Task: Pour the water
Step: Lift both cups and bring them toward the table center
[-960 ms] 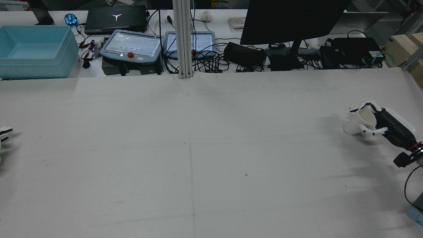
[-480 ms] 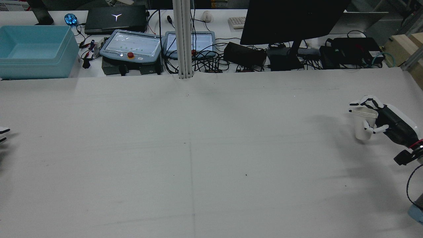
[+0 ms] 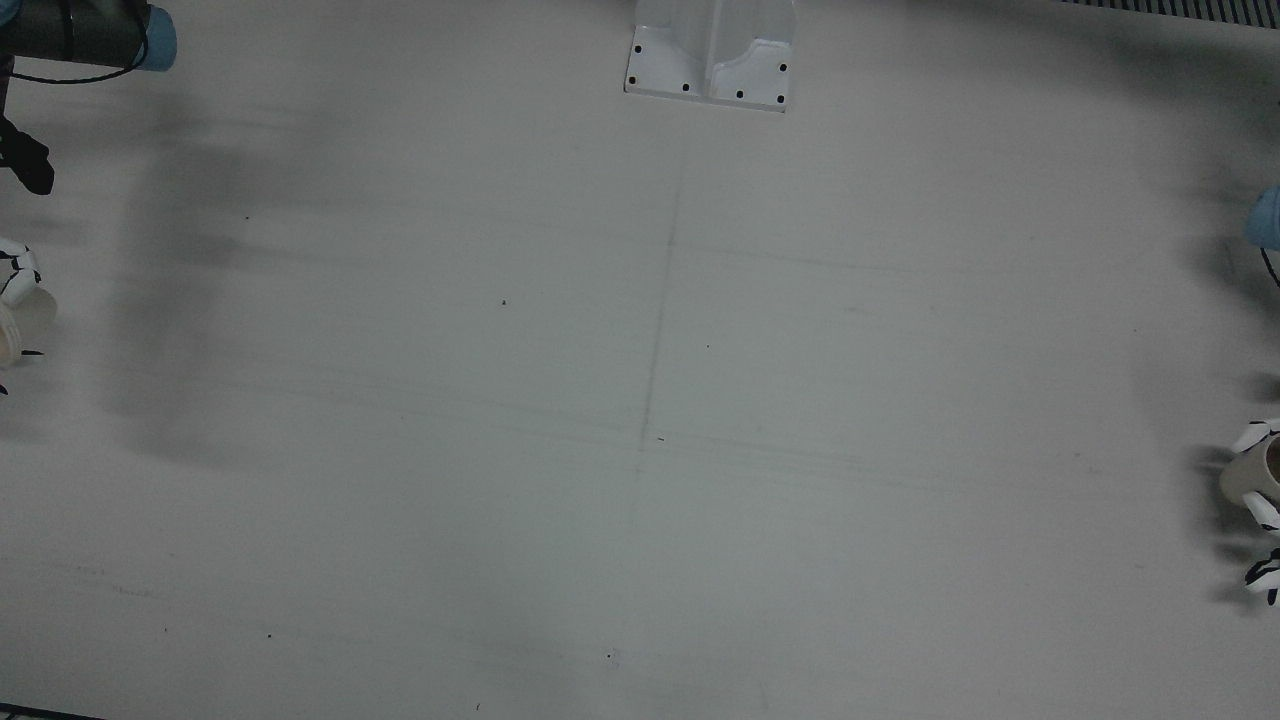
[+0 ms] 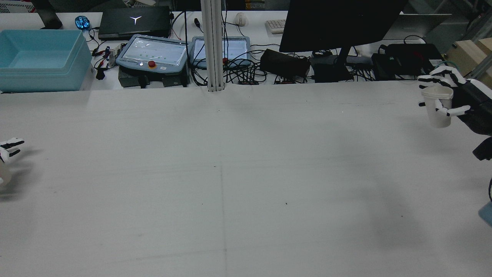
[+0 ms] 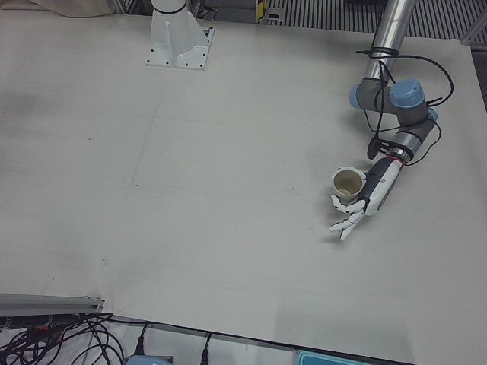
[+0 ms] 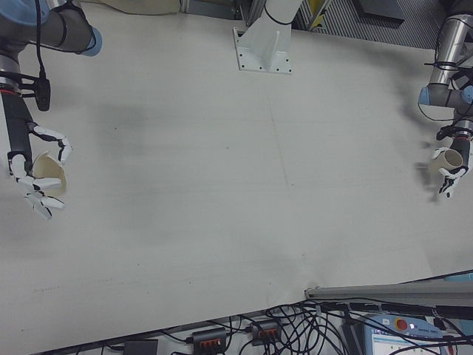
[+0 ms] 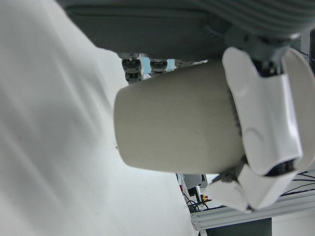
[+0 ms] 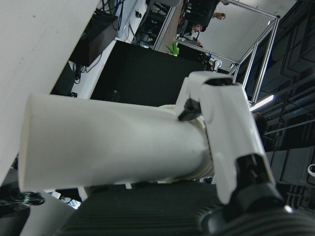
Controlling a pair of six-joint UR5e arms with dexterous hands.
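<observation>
My right hand (image 4: 457, 100) is shut on a white paper cup (image 4: 438, 107), held upright and lifted above the table's far right. They also show in the right-front view (image 6: 33, 177), cup (image 6: 50, 177), at the front view's left edge (image 3: 25, 315), and in the right hand view (image 8: 113, 147). My left hand (image 5: 365, 199) is shut on a second paper cup (image 5: 348, 182), open mouth up, low at the table's left edge. That cup fills the left hand view (image 7: 177, 128) and shows in the front view (image 3: 1250, 478). In the rear view only the left fingertips (image 4: 9, 146) show.
Beyond the table's far edge stand a blue bin (image 4: 42, 57), two teach pendants (image 4: 153, 54), a monitor (image 4: 338, 23), power bricks and cables. A metal post (image 4: 213, 46) rises at the far middle. An arm pedestal base (image 3: 710, 60) sits on the table.
My right hand has turned its cup from tilted to upright, then lifted it and carried it toward the table's far edge. The left fingertips have shifted slightly.
</observation>
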